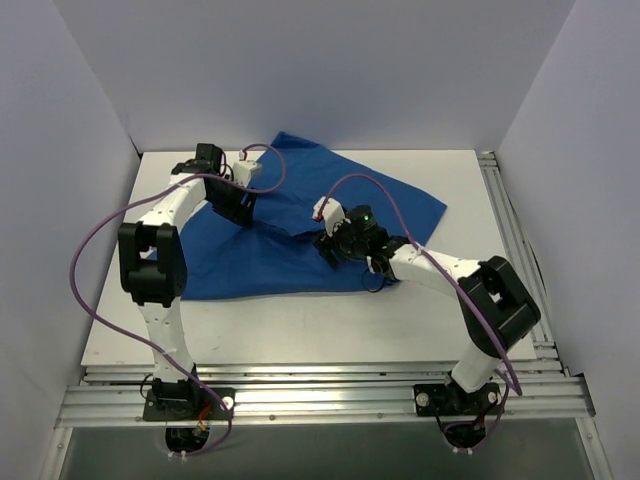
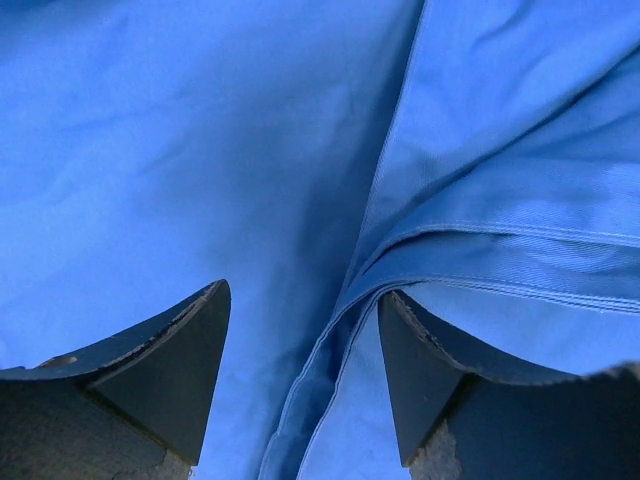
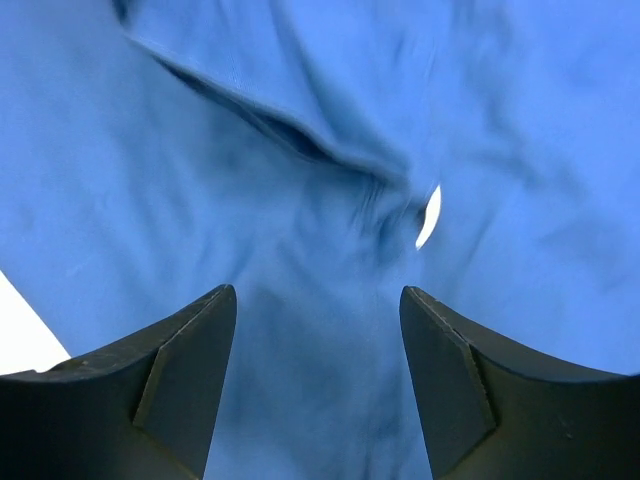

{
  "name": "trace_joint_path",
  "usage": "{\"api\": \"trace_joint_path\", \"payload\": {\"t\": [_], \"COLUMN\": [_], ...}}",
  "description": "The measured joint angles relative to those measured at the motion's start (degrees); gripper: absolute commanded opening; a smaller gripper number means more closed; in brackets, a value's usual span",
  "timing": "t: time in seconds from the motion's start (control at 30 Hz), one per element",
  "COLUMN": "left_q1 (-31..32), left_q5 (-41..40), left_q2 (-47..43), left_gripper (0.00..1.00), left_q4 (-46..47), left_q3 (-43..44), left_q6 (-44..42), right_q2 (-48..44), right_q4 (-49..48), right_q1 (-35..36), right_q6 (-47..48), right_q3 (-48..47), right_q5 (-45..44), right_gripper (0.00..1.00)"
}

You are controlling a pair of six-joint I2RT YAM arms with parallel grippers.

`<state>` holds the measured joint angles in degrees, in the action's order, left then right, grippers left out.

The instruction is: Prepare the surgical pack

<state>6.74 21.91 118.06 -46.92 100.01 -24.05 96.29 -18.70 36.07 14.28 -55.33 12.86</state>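
Drape (image 1: 270, 265) partly folded, long axis left-right, one corner pointing rearward

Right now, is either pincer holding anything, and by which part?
Nothing held. Left pincer and right pincer both stand open above the blue drape, no cloth pinched.

Top view high and behind, facing down on the table (image 1: 320, 325), both wrist views close over the shared drape (image 1: 270, 265)
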Motion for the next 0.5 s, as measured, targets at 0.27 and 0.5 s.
{"api": "trace_joint_path", "payload": {"t": [0.27,0.5], "left_q1": [0.1,0.3], "left_q5": [1.5,4.5], "left_q2": [5.6,6.7], "left_gripper": [0.51,0.23], "left_q4": [-1.6,-3.7], "left_q3": [4.4,5.3], "left_q6": [0.8,0.5], "right_q2": [4.5,13.0], "right_q4": [-1.6,-2.5], "right_q1": [-0.5,-7.1], "right_q6": [6.6,-1.4], "right_q3": [-7.0,-15.3], "right_q5": [2.6,16.0], "right_gripper": [0.61,0.79]}}
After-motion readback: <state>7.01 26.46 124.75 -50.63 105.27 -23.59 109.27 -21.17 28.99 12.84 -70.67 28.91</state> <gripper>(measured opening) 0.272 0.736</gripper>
